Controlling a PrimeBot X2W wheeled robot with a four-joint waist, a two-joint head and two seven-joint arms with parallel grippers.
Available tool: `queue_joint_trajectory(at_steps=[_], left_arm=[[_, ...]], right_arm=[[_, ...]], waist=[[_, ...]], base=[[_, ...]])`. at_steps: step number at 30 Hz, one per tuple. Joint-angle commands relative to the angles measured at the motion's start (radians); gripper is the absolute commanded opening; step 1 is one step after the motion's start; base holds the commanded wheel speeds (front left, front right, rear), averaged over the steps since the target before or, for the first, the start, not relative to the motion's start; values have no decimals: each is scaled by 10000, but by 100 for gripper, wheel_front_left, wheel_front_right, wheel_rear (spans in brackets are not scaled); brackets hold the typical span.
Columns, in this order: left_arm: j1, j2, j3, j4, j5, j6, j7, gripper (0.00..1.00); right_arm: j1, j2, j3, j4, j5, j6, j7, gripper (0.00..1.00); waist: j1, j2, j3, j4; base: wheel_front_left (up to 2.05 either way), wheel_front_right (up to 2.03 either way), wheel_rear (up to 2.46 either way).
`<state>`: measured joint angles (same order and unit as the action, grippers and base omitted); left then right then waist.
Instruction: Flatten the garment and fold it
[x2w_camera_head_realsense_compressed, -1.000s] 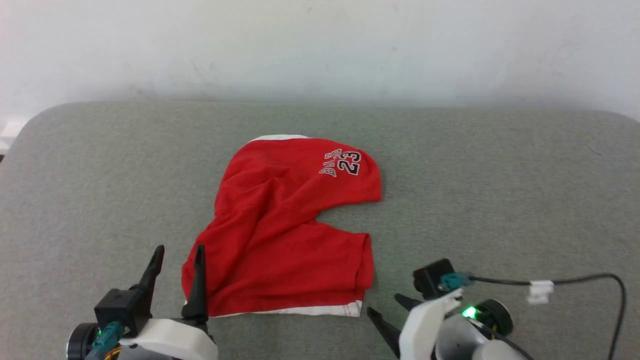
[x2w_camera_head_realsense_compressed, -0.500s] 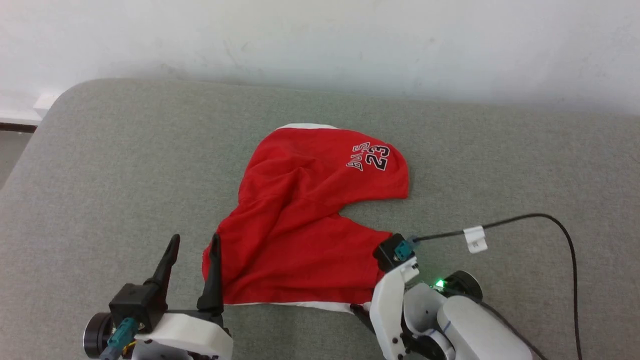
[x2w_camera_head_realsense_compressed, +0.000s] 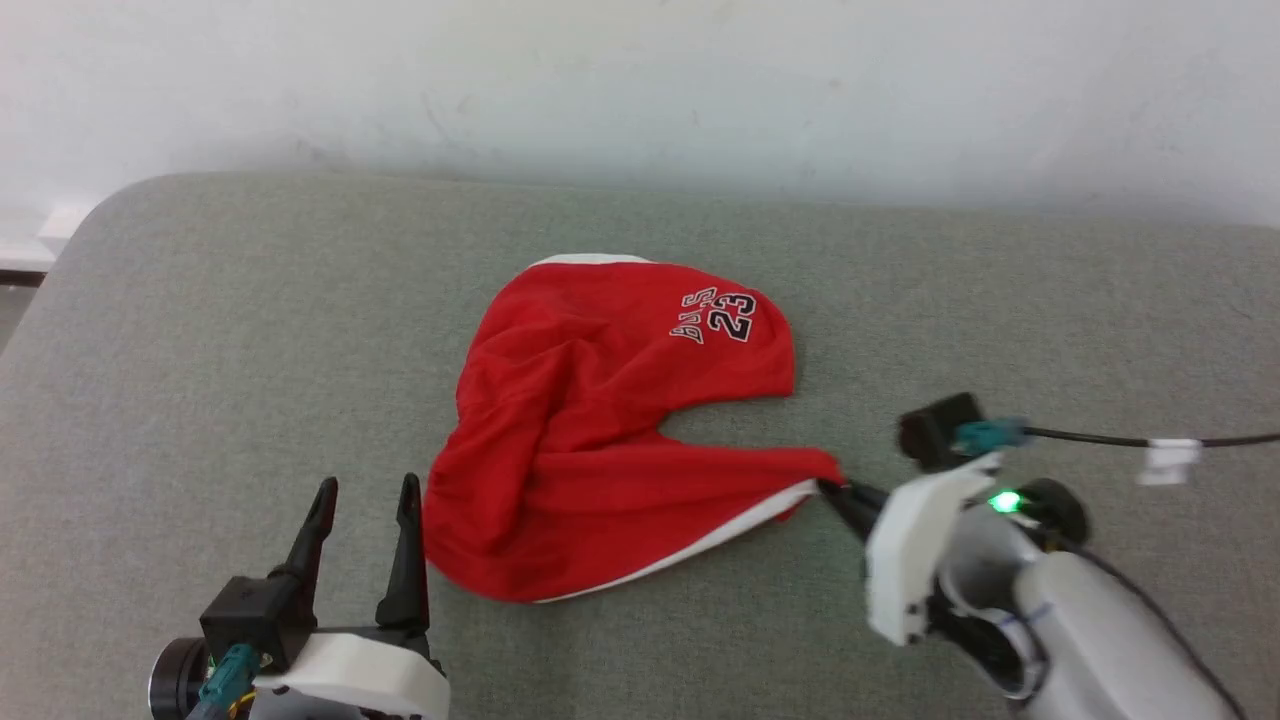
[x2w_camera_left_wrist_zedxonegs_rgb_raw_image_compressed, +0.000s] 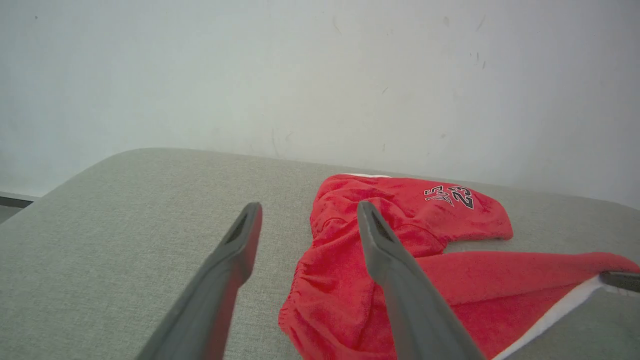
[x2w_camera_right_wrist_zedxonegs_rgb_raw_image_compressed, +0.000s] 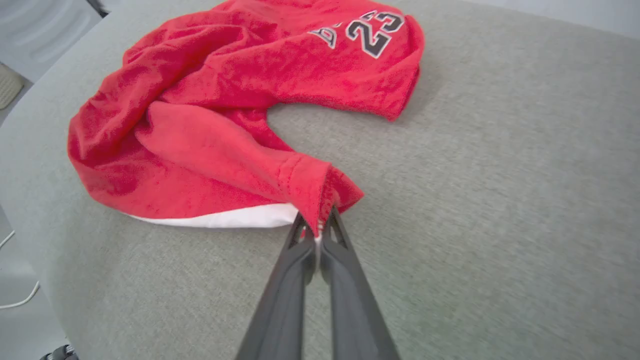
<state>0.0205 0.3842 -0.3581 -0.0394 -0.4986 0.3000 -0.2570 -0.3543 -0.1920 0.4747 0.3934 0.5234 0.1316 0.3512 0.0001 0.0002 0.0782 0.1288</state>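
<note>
The garment (x2w_camera_head_realsense_compressed: 590, 430), red shorts with a white stripe, lies crumpled mid-table; its "23" print (x2w_camera_head_realsense_compressed: 730, 317) faces up on the far leg. My right gripper (x2w_camera_head_realsense_compressed: 832, 489) is shut on the hem corner of the near leg, drawn out to the right. The right wrist view shows that corner (x2w_camera_right_wrist_zedxonegs_rgb_raw_image_compressed: 320, 192) pinched between the closed fingers of the right gripper (x2w_camera_right_wrist_zedxonegs_rgb_raw_image_compressed: 317, 225). My left gripper (x2w_camera_head_realsense_compressed: 365, 490) stands open just left of the bunched waistband end (x2w_camera_left_wrist_zedxonegs_rgb_raw_image_compressed: 325, 285), touching nothing. In the left wrist view the left gripper (x2w_camera_left_wrist_zedxonegs_rgb_raw_image_compressed: 307, 210) has the shorts (x2w_camera_left_wrist_zedxonegs_rgb_raw_image_compressed: 450, 280) behind its right finger.
The grey fabric-covered table (x2w_camera_head_realsense_compressed: 200, 350) has a rounded left corner and a pale wall (x2w_camera_head_realsense_compressed: 640, 80) behind it. A black cable (x2w_camera_head_realsense_compressed: 1150, 440) with a white tag runs from my right wrist off to the right. Bare table surrounds the shorts on all sides.
My right gripper closed on the near leg's hem corner and pulled it rightward, stretching that leg into a point. The head camera shifted. The left gripper stays open beside the waistband.
</note>
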Motion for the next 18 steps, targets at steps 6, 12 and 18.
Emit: queue_joint_trajectory(at_steps=[6,12,18], left_arm=[[150,-97,103,85,128,-130,-47,100],[108,-131,123,197,150,-209,-47,100],[83,-134,134,308,140,-250,-47,100]], right_arm=[[1699,-500,-2377,-1317,-787,-9,354,0],[3366,-241,-4958,-1798,-1631,-9,740,0],[4198,367,-6406,-1998,-2319,-9,478,0]], waist=[[-1,-2,17,-278],[-1,-2,186,-351],[-1,-2,332,-455]], base=[[0,0,0],[0,0,0],[0,0,0]])
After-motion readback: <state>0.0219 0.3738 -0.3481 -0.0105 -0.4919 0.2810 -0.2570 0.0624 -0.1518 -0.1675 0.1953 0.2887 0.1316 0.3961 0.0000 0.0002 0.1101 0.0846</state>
